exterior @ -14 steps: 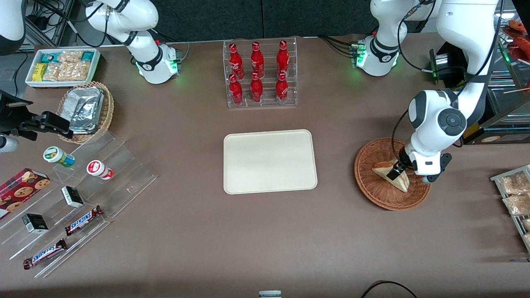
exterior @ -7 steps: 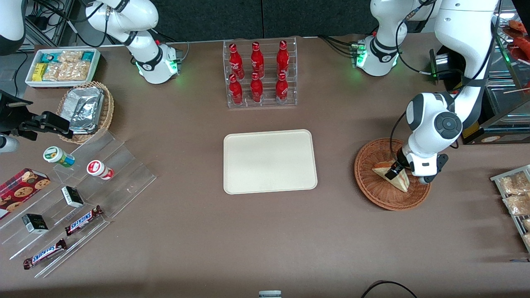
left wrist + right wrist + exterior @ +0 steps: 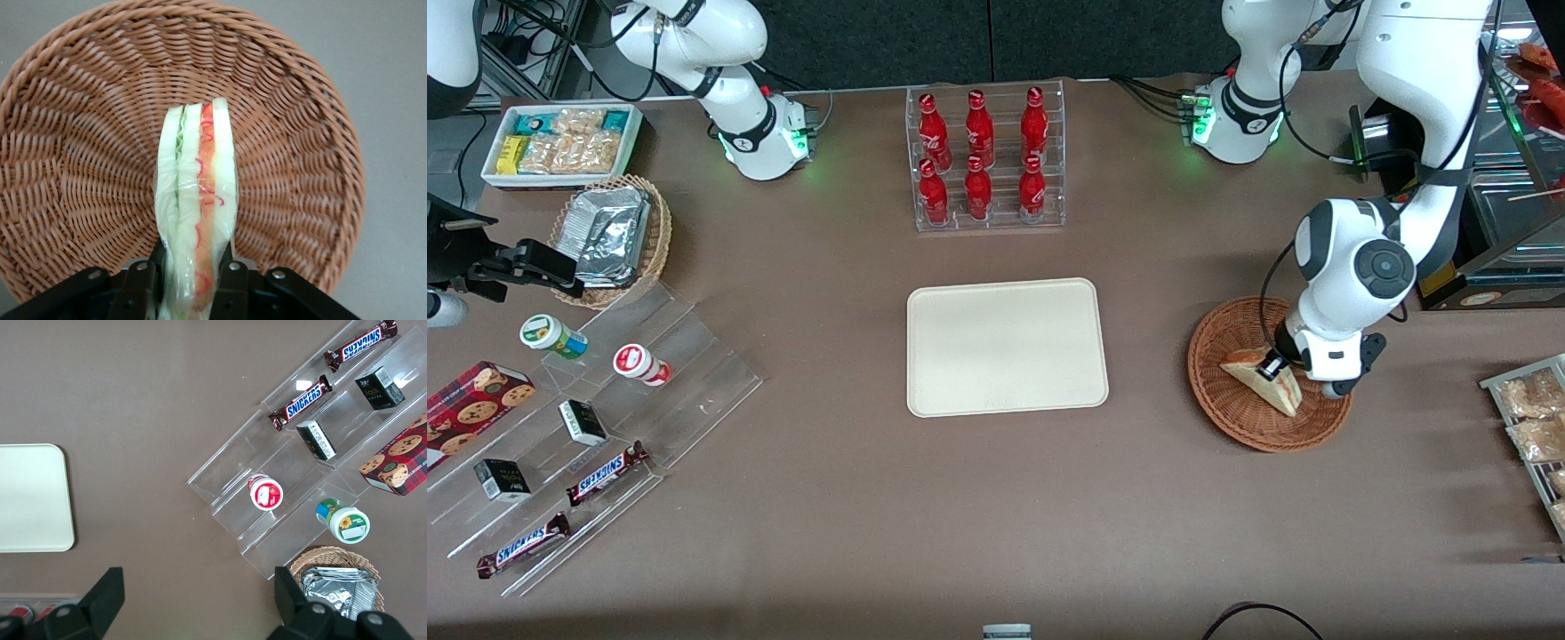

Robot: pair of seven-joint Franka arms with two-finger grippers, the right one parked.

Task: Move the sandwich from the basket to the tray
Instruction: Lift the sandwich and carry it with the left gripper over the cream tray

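The sandwich [image 3: 1267, 380], a wrapped wedge of white bread with red-orange and green layers [image 3: 197, 200], stands on edge in the reddish-brown wicker basket [image 3: 1227, 404] toward the working arm's end of the table. My left gripper [image 3: 1272, 364] is shut on the sandwich, with a black finger [image 3: 141, 283] pressed against each of its flat sides. The basket's woven wall [image 3: 80, 167] spreads under the sandwich in the left wrist view. The cream-white tray [image 3: 1007, 347] lies in the middle of the table, with nothing on it.
A clear rack of red bottles [image 3: 985, 160] stands farther from the front camera than the tray. A rack of wrapped snacks [image 3: 1534, 418] sits at the working arm's table edge. Toward the parked arm's end are clear display steps [image 3: 596, 418] and a tan basket with foil packet [image 3: 609, 236].
The left arm has come down a little and shifted slightly toward the tray, and the gripper has closed on the sandwich in the basket.
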